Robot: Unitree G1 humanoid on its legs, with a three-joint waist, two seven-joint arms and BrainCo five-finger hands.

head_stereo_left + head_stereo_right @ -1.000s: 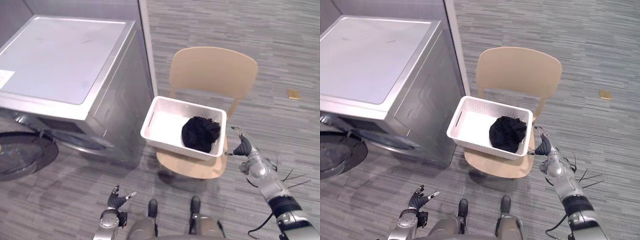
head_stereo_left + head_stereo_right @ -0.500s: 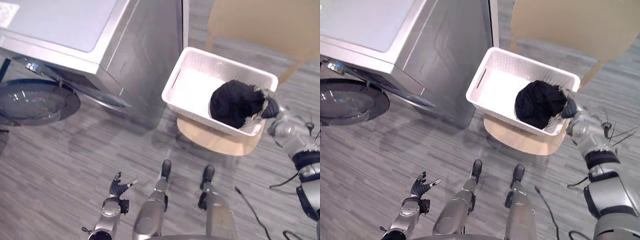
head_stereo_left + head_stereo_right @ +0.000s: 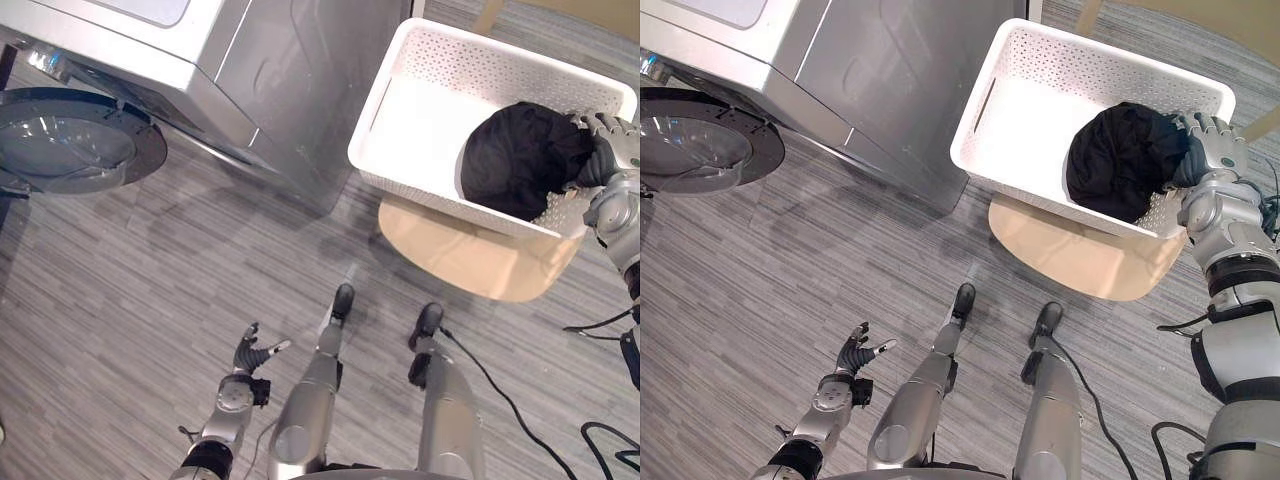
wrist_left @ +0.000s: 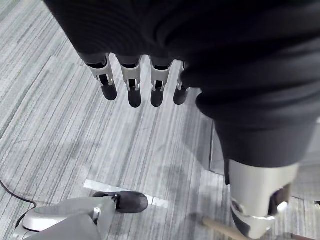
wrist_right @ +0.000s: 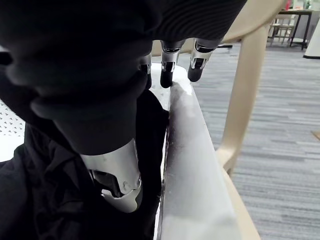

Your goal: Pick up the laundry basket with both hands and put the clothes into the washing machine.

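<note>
Right hand (image 3: 1212,140) is on the basket (image 3: 1025,110), at its far right end. Thumb (image 5: 116,175) sits inside, pressed into the clothes (image 3: 1120,160). Fingers (image 5: 166,75) are hooked over the top of the rim, so the rim sits btw thumb and fingers, not yet clamped. The dark ribbed cover is right above the rim.

Basket: 1x, white plastic, rectangular w/ rounded corners. The walls are punched w/ small holes, there's a slot handle in the left end wall, and the bottom is smooth and bare on the left half.

Clothes: 1 black heap, soft and crumpled, bunched in the basket's right half up against the right end wall, touching the thumb.

The basket rests on a chair seat (image 3: 1080,255). 1 chair, pale tan, smooth, w/ a rounded front edge that pokes out under the basket's near side. A tan back post (image 5: 245,90) rises just past the basket's right end.

Washing machine (image 3: 870,90): 1x, a grey metal box w/ flat side panels, standing just left of the basket. Its round door (image 3: 700,140), a dark ring w/ a glass bowl, hangs swung out at the machine's front.

Left hand (image 3: 855,355) is low, well apart from the basket and over the grey streaked floor (image 3: 790,270). Fingers are straight and spread wide, thumb out, touching nothing, holding nothing.
</note>
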